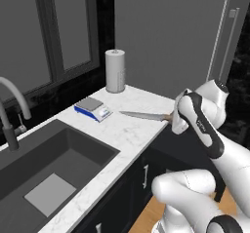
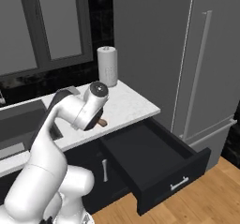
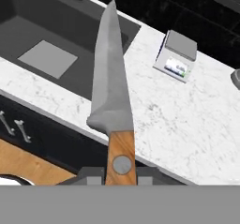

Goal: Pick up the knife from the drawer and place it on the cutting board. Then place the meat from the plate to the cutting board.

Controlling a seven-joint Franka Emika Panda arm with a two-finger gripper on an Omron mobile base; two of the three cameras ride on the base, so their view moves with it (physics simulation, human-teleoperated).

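Brown-handled, the knife (image 3: 111, 78) sits tight in our closed fingers (image 3: 121, 174), its long blade pointing straight out from them over the white marble surface (image 1: 128, 129), toward the sink (image 1: 53, 164).

The left base view looks forward and down from behind the arm's left, over the sink (image 1: 53, 168) and the white marble counter (image 1: 132, 129). The right base view looks from behind its right, taking in the same counter (image 2: 131, 106), paper towel roll (image 2: 107, 66) and the open drawer (image 2: 154, 160). The hand view sits close, facing along the knife (image 3: 110, 78) toward the counter, sink and scale (image 3: 177, 55).
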